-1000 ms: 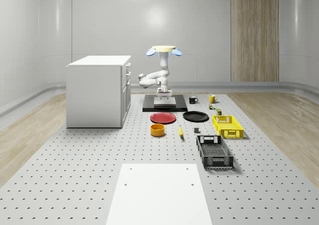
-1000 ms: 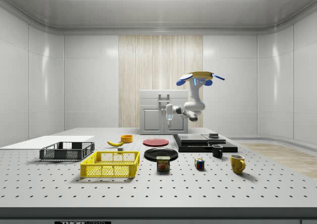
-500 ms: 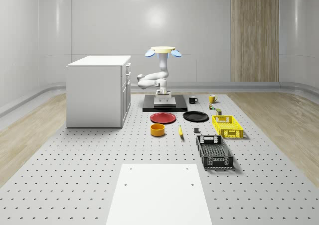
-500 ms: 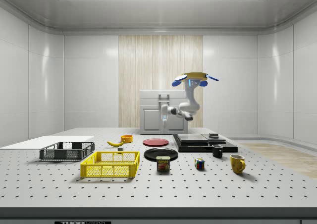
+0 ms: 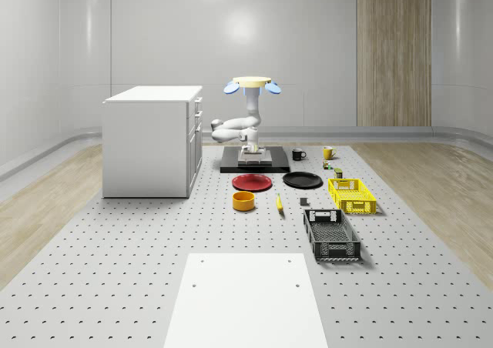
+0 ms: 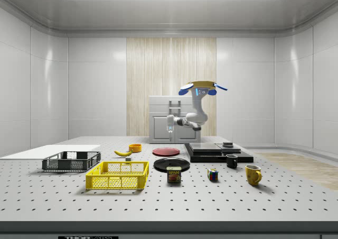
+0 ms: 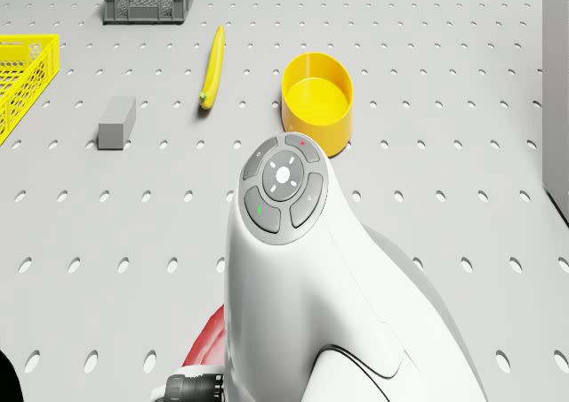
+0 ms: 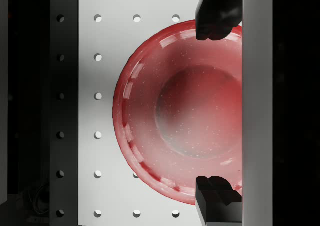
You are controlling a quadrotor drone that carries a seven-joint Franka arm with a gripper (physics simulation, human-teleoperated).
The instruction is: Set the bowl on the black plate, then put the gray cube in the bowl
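Change: since the earlier frames the drone (image 5: 253,85) has been carried off the black platform (image 5: 255,164) toward the red plate (image 5: 253,182); in the side view it has shifted leftward and slightly lower, and the gripper (image 6: 170,128) with it.
Drone: seen hovering in the air above the platform's edge nearest the red plate, touching nothing.
Arm: the white Franka arm (image 6: 191,120) is seen hanging under the drone, folded, with the wrist pointed down.
Gripper: held above the table, over the red plate; in the wrist view the gripper (image 8: 216,108) is seen with its dark fingertips (image 8: 216,17) spread wide apart and nothing between them but the plate (image 8: 182,111) far below.
Bowl: the yellow bowl (image 5: 244,201) stands upright on the table just past the red plate, away from the platform; its empty inside is shown by the drone view (image 7: 317,100).
Black plate: the black plate (image 5: 303,180) lies bare just beside the red plate, on the side toward the yellow crate (image 5: 352,195).
Gray cube: a gray block (image 7: 116,122) lies on the table beyond the black plate, with the banana (image 7: 212,78) between it and the bowl.
Unchanged: bowl, plates, block, banana, both crates and the black crate (image 5: 331,235) are found where they were.
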